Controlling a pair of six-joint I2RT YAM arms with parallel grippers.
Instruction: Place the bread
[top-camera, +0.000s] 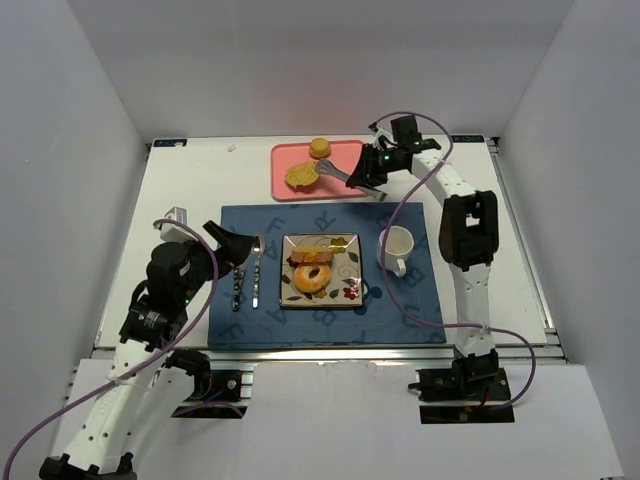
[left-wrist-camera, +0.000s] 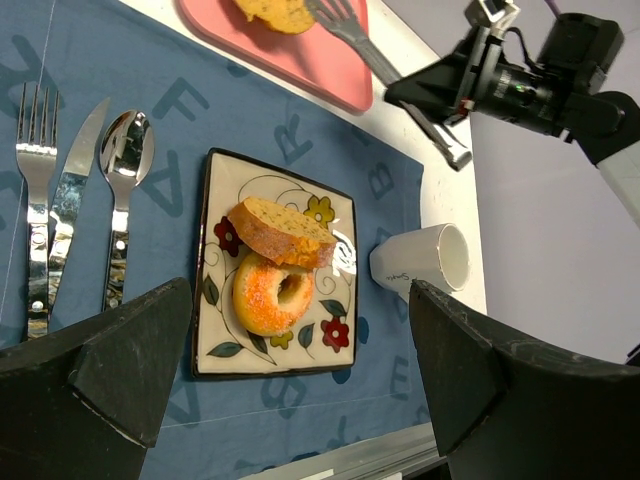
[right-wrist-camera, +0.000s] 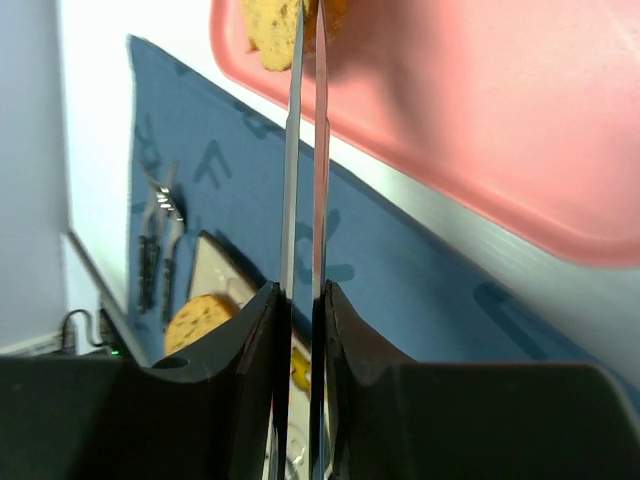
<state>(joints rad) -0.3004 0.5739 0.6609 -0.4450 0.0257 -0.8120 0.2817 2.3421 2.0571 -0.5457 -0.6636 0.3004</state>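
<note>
Right hand (right-wrist-camera: 303, 300) clamped on tongs (top-camera: 335, 174) at tray bread (top-camera: 299, 176); left hand (top-camera: 228, 245) apart.

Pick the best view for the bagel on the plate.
Left wrist: the bagel is large and clear, toast slice overlapping its top. Top external shows it small; in right wrist the right gripper mostly hides it.

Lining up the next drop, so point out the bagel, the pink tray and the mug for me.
bagel (left-wrist-camera: 256, 298): left wrist view, on the left side of its ring.
pink tray (left-wrist-camera: 300, 58): left wrist view, on its bare floor near the corner.
mug (left-wrist-camera: 406, 266): left wrist view, on its white outer wall.
</note>
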